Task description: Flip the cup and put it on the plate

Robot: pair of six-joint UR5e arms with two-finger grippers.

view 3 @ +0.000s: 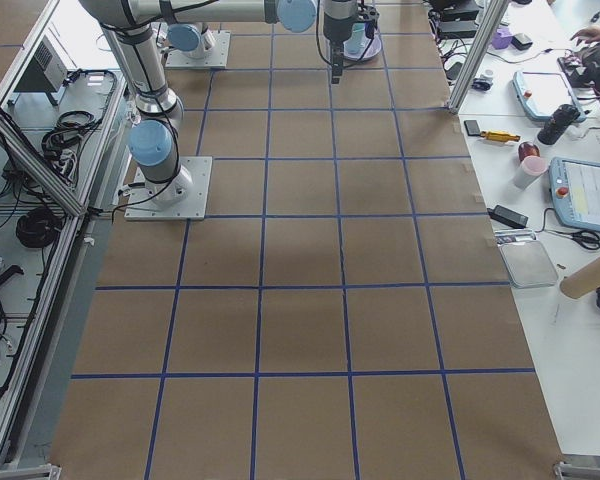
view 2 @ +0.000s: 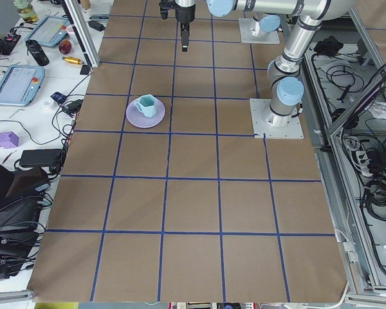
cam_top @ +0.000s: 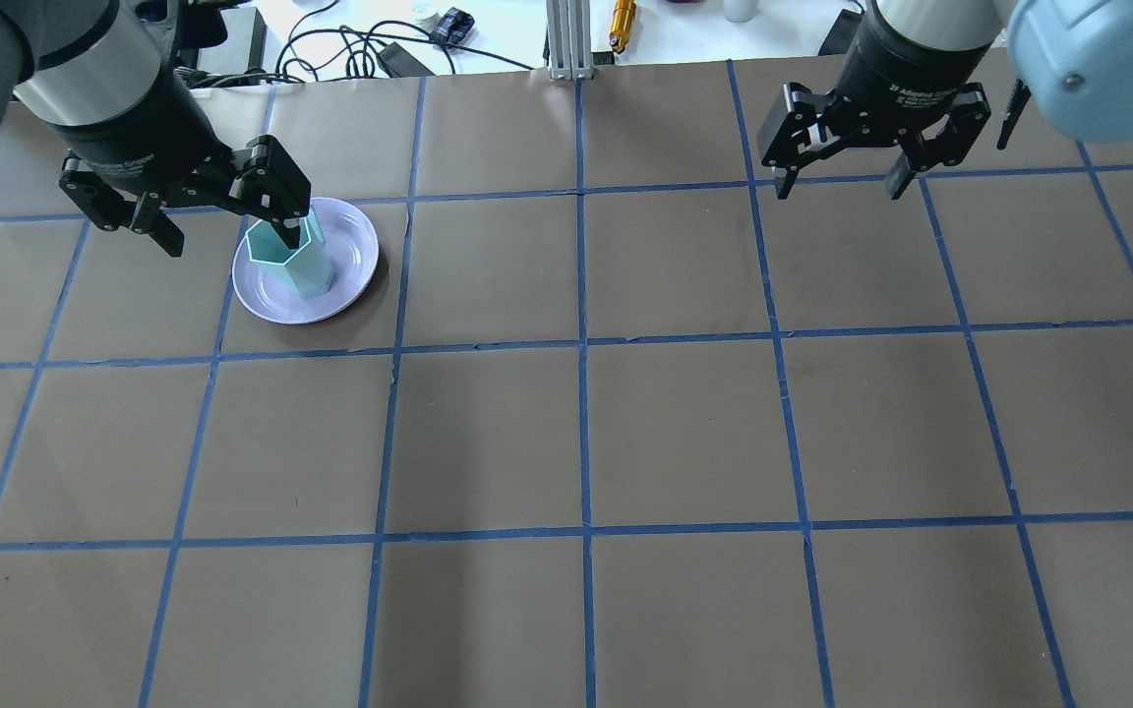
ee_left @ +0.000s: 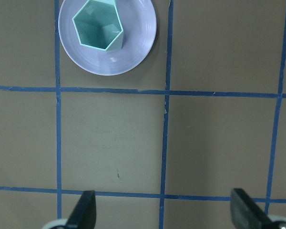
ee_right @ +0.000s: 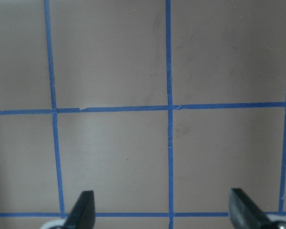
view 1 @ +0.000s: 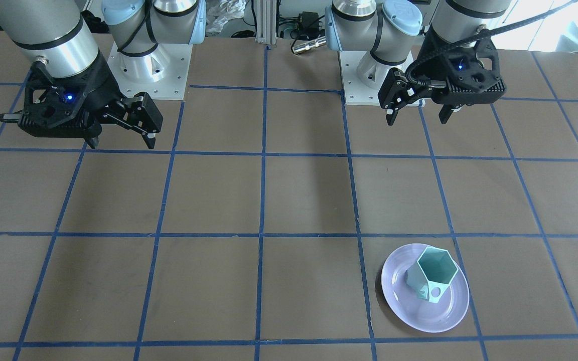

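Jaws of left gripper (view 1: 418, 119) spread wide, nothing between them, hanging above table (view 1: 299, 200) near own base. Right gripper (view 1: 122, 144) likewise released and empty, over blue-taped grid on the other side. Cup (view 1: 432, 276) stood upright, mouth up, on plate (view 1: 419, 316), on robot's left side, far from bases, well apart from both grippers. Cup off-centre on plate, handle toward operators' edge.

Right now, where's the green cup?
The cup stands mouth-up on the lavender plate, on the robot's left side of the table, upper left in the overhead view.
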